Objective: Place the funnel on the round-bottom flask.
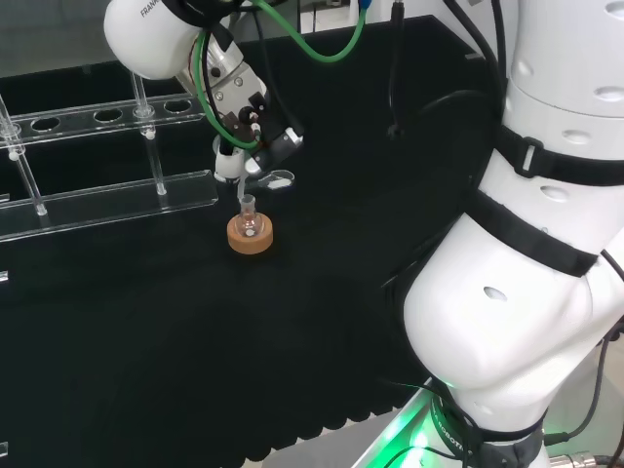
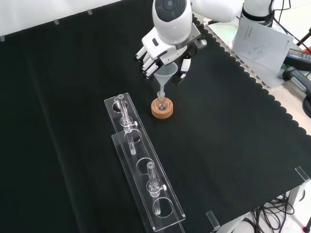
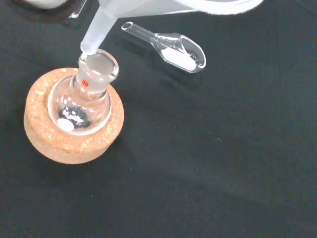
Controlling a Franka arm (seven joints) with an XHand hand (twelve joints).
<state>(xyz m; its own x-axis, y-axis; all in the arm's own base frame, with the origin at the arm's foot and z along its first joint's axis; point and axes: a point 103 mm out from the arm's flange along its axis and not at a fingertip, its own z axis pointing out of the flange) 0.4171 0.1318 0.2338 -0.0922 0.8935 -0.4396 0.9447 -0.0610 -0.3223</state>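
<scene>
A small clear round-bottom flask (image 3: 84, 101) sits upright in a cork ring stand (image 3: 49, 141) on the black cloth. The hand (image 2: 160, 51) is shut on a clear funnel (image 2: 164, 77) and holds it upright right over the flask (image 2: 162, 103). The funnel's stem tip (image 3: 91, 42) stands at the rim of the flask's neck; whether it is inside the neck I cannot tell. In the head view the hand (image 1: 249, 117) hangs just above the flask (image 1: 249, 219) and its cork ring (image 1: 250, 237).
A clear glass scoop with white powder (image 3: 176, 49) lies on the cloth just beside the flask. A clear plastic rack (image 2: 141, 165) holding glass pieces lies near the flask. The rack (image 1: 107, 200) stands to the left in the head view. The cloth's scalloped edge (image 2: 257, 77) runs at the right.
</scene>
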